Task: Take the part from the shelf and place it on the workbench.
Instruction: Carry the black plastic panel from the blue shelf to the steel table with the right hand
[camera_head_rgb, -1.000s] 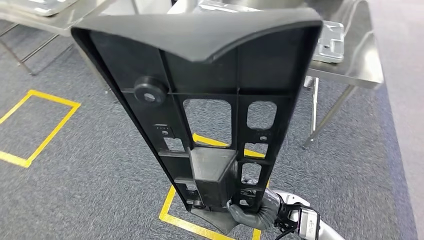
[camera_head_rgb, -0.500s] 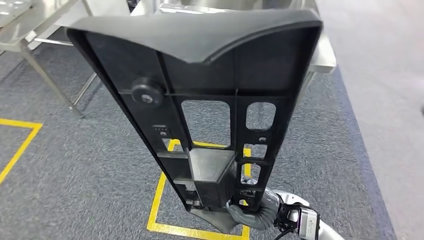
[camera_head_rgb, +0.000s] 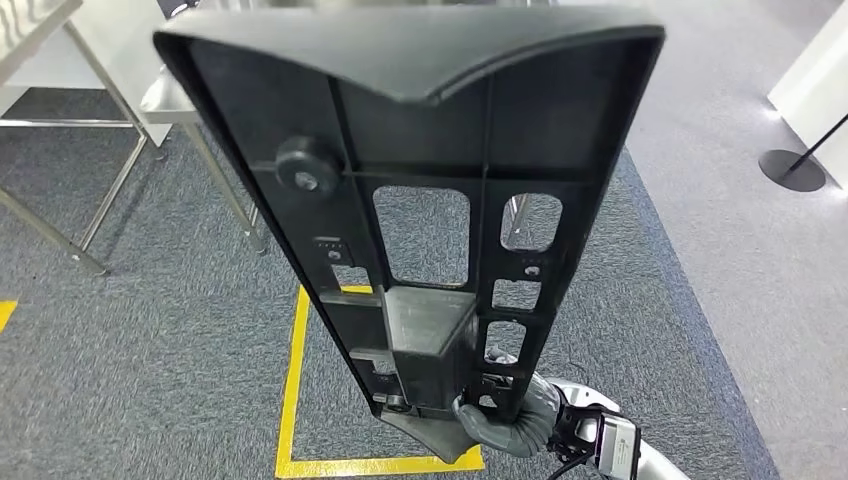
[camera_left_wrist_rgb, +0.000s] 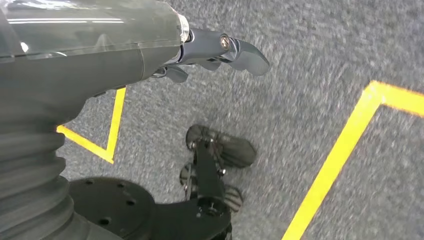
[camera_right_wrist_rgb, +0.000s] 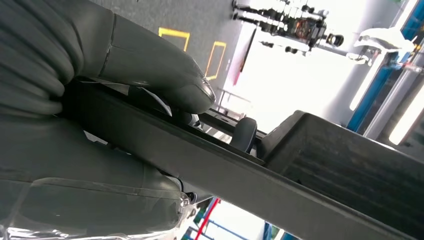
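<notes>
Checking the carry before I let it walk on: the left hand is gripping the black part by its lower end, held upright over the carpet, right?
Wrong hand. The right hand grips the black part by its lower end, as the head view shows. The left hand hangs over the carpet, holding nothing. The rest stands.

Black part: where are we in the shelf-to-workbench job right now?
Done: the black part is off the shelf. In hand: the right hand grips its lower end and holds it upright over the grey carpet. The left hand hangs over the floor and holds nothing. Left: setting the part down; a steel table stands beyond it, but the part is not on any surface yet.
</notes>
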